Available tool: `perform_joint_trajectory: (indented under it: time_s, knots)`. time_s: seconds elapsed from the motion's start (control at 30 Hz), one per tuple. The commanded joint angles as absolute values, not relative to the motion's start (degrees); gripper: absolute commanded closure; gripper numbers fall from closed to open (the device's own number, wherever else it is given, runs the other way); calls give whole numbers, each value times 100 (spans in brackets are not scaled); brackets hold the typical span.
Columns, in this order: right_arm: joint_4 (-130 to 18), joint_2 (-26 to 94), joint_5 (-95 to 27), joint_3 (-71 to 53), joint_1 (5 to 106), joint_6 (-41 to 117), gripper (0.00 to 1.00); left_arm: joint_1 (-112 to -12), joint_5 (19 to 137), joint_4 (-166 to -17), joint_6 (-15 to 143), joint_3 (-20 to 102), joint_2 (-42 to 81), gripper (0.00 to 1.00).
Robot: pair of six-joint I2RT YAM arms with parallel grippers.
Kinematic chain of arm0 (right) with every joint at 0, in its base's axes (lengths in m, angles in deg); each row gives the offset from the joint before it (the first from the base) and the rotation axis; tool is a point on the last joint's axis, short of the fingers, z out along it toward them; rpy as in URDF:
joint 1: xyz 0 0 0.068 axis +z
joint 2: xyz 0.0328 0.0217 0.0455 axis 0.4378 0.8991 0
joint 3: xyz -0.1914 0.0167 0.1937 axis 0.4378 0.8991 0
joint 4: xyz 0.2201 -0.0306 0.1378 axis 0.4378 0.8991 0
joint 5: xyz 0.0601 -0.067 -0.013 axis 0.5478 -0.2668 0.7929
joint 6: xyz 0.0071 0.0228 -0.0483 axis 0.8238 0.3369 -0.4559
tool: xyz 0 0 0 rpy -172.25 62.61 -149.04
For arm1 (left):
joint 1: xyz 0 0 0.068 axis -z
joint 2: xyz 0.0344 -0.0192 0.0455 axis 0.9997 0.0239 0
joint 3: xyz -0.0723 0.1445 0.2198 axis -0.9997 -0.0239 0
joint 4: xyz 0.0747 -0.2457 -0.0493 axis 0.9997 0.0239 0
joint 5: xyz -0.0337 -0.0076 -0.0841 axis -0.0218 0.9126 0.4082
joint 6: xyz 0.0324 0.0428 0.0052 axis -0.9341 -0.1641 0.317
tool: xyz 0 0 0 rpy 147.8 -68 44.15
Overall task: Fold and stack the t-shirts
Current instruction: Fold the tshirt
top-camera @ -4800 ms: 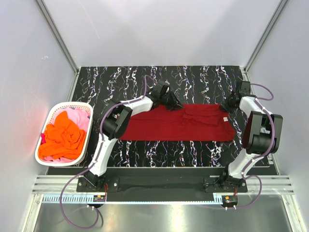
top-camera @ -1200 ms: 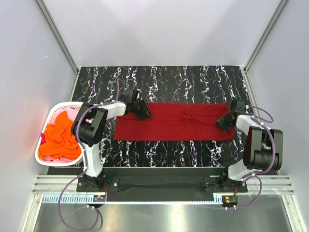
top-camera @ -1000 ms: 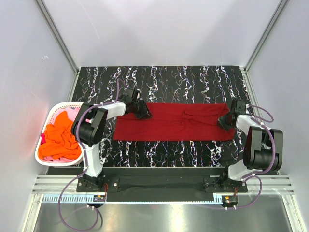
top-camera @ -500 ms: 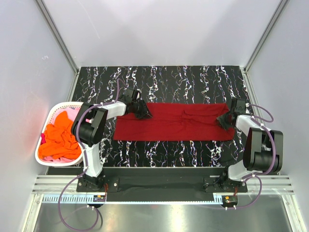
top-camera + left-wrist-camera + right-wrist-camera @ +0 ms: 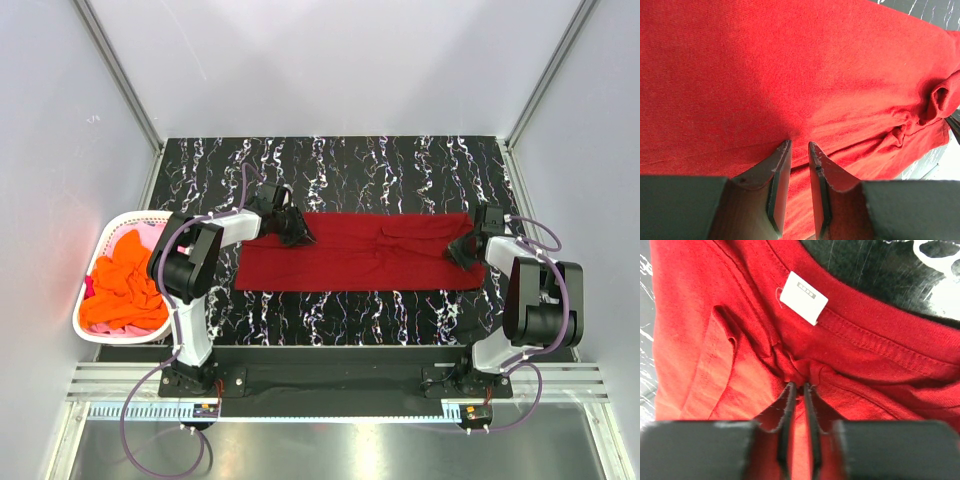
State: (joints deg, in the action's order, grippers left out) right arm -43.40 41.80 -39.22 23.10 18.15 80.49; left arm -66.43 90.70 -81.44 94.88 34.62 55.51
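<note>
A dark red t-shirt [image 5: 360,255] lies as a long flat strip across the middle of the black marbled table [image 5: 400,165]. My left gripper [image 5: 293,232] sits over the left part of the strip. In the left wrist view its jaws [image 5: 799,144] are closed to a narrow gap, and the red cloth [image 5: 790,60] lies flat at the tips. My right gripper [image 5: 462,250] is at the collar end. In the right wrist view it [image 5: 797,385] is shut on a bunched fold of the shirt [image 5: 880,360] just below the white label [image 5: 803,297]. Orange [image 5: 125,280] and pink [image 5: 170,245] t-shirts lie crumpled in the basket.
The white plastic basket [image 5: 147,215] stands off the table's left edge, beside the left arm. Grey walls with metal frame posts close in the table at the back and on both sides. The arm bases stand on a rail at the near edge.
The right gripper has stayed closed on the cloth near the collar. The left gripper and the shirt have stayed put over the last second.
</note>
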Motion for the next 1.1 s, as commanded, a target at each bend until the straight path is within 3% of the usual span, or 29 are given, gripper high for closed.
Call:
perform_joint_trajectory:
  time_s: [0.0,0.07,0.73,1.07]
  knots:
    - [-4459,4200,-4261,2262,1876,7997,92,-6631,8814,-7974,9411,3309,5622,72]
    - [-4451,4069,-4280,2288,1876,7953,100,-6639,8797,-7983,9411,3318,5631,72]
    - [-4257,2830,-4438,2631,1876,7971,100,-6631,8805,-7983,9481,3467,5728,72]
    - [-4283,2759,-4693,3035,1990,8120,100,-6587,8779,-7992,9534,3494,5763,72]
